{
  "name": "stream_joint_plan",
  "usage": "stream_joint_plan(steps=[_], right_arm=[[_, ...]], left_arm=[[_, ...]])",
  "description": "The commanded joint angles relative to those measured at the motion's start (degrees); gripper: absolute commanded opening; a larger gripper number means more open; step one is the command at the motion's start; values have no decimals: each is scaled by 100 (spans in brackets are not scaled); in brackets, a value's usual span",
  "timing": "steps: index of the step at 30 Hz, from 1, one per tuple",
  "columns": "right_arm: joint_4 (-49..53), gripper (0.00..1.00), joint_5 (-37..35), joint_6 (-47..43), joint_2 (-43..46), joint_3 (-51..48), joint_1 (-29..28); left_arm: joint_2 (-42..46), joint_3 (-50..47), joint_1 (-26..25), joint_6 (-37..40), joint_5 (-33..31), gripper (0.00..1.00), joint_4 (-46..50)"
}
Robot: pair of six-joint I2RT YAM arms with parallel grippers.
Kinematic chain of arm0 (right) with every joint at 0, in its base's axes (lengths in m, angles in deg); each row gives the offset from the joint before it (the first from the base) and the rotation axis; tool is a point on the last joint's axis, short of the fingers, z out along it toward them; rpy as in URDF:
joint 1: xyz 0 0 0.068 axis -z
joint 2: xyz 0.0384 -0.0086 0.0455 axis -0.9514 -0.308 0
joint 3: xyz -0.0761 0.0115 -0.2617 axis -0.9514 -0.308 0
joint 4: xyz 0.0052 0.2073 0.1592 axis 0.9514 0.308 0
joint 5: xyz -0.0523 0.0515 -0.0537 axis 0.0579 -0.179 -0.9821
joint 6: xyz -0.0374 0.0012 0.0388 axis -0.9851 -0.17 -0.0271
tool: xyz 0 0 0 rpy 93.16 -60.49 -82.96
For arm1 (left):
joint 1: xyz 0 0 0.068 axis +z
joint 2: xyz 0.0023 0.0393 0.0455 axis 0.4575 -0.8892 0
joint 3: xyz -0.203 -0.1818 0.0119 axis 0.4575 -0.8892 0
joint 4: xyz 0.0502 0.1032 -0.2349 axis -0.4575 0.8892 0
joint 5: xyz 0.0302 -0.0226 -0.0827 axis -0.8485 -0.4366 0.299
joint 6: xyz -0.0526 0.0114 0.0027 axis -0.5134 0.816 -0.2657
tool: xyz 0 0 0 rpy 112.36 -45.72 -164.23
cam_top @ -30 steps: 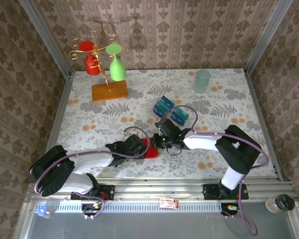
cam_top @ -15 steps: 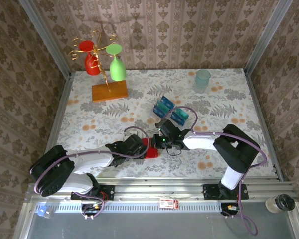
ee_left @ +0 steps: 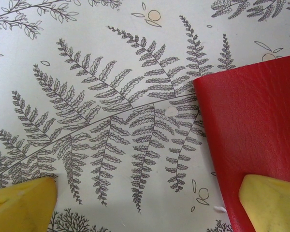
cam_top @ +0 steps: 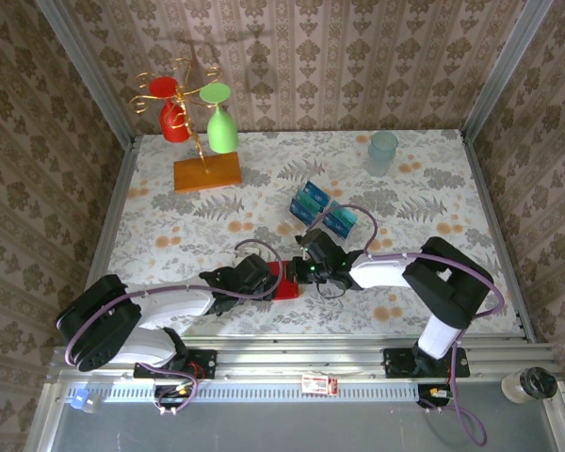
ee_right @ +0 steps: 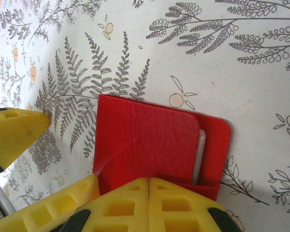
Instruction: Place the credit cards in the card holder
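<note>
My right pincer (ee_right: 149,191) is closed at the small glossy red folding wallet (ee_right: 145,140); my left pincer (ee_left: 147,200) gapes, one pad (ee_left: 270,203) on its corner. It looks light, floppy, slick: pin it, lift the flap. Well beyond lie thin blue-teal plastic cards (cam_top: 311,200).

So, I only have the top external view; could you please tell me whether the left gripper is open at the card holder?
Observer: Yes, the left gripper is open wide, one finger over the red card holder, the other over bare tablecloth.
Operator: Thanks, and the right gripper?
Observer: The right gripper has its fingers shut together at the holder.
Operator: Is a card inside?
Observer: A pale strip shows in its pocket; I cannot tell whether it is a card.
</note>
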Motion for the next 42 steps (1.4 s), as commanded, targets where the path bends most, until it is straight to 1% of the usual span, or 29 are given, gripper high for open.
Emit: stream_joint_plan(steps=[1,9,18,27,31,35,38,42], right_arm=[[728,0,-355,-202,-194,-367,-159],[512,0,-799,-412,-202,-757,-398],[-193,0,-1349,-668,-192,-1438,-767],[-549,0,-1627,-724,-586,-1662,-1067],[-453,0,-1590,-667,-891,-1460,-1117],[-452,0,-1527,-533,-971,-1349,-1118],[-428,0,-1388,-424,-821,-1341,-1104],[-268,0,-1153,-275,-347,-1317,-998]], left_arm=[[-265,-45,-125,-82,592,100,63],[-264,-26,-121,-84,581,100,104],[-264,-17,-123,-99,560,100,147],[-302,51,-130,-128,552,100,187],[-372,78,-136,-137,566,100,158],[-417,106,-148,-130,562,100,164],[-382,130,-156,-112,563,100,177],[-354,108,-216,-111,584,100,209]])
